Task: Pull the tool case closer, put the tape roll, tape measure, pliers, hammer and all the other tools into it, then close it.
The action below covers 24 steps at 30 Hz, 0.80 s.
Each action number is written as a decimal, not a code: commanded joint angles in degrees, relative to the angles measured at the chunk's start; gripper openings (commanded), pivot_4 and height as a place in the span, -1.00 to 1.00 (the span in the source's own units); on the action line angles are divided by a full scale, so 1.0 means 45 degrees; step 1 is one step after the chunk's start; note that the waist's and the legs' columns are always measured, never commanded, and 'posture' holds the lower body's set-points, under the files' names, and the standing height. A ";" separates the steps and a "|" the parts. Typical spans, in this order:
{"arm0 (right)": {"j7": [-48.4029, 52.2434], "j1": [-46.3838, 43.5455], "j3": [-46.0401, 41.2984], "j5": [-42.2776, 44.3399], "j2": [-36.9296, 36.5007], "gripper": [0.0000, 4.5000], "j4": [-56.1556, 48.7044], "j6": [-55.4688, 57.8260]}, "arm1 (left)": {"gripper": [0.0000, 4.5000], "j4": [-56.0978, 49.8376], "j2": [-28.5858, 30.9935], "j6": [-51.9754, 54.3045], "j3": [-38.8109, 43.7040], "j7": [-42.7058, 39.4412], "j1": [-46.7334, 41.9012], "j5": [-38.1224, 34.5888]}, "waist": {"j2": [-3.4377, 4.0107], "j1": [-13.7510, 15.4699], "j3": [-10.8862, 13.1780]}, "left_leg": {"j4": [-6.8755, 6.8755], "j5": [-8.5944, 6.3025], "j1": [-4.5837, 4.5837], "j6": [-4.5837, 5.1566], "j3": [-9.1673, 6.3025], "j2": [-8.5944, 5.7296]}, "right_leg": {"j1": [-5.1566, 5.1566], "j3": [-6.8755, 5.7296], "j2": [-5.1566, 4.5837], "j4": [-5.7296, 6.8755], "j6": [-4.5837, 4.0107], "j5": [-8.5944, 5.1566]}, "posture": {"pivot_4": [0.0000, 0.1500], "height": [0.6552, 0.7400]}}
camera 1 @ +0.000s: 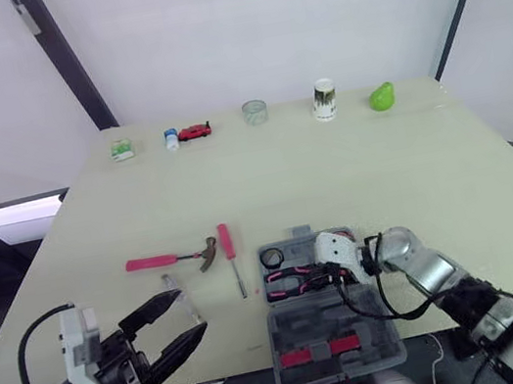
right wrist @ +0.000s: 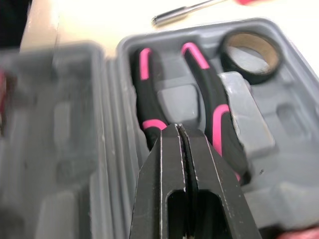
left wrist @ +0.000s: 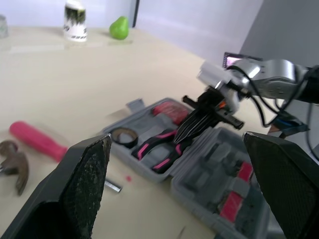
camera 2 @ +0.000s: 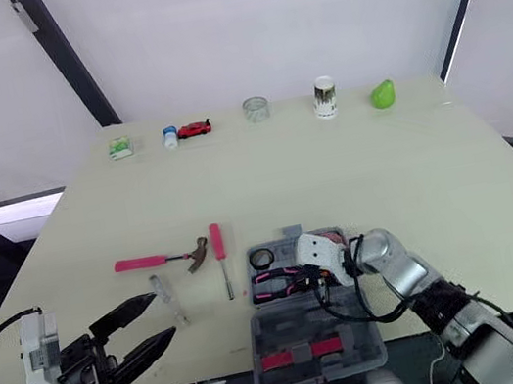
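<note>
**Fingers spread, a robot sizes up the tools left outside its case**

At the table's front edge, the left gripper (camera 1: 190,313) hangs nearest the lens with its two black fingers spread wide. It is just beside a small pale tool whose kind cannot be told. Beyond it, the hammer (camera 1: 174,259) and the pink-handled screwdriver (camera 1: 228,247) lie close together but apart on the bare table (camera 1: 413,174), just left of the tool case (camera 1: 335,342).

The grey case lies open at the front edge, its near half reaching out past the table. The pliers (camera 1: 293,283) and the tape roll (camera 1: 272,257) are seated in the moulded far half. The right gripper (right wrist: 178,127) points down over the pliers' pink-and-black handles, its fingers pressed together with nothing between them.

The hammer looks to be the awkward item. It is stiff and likely head-heavy, so a pinch far out on the pink handle would probably let the head droop. A hold across the handle close to the head should carry it level.

The screwdriver appears light and slim, and its round shaft may roll. Its thicker pink handle offers the surer grip.

The case itself seems to be thin, light plastic. It may slide when pushed, so the lid probably wants a gentle fold.
</note>
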 commanded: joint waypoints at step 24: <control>0.0822 0.6947 -0.8945 0.4203 -0.5861 0.97 -0.4774 0.1389 | 1.00 0.2120 -0.0404 0.0007 0.1549 0.0994 0.2334 0.0751 | -0.0086 0.0023 0.0388 | 0.0066 0.0037 -0.0361 0.0066 0.0043 -0.0006 | -0.0313 -0.0071 0.0176 0.0025 0.0030 -0.0004 | 1.00 1.00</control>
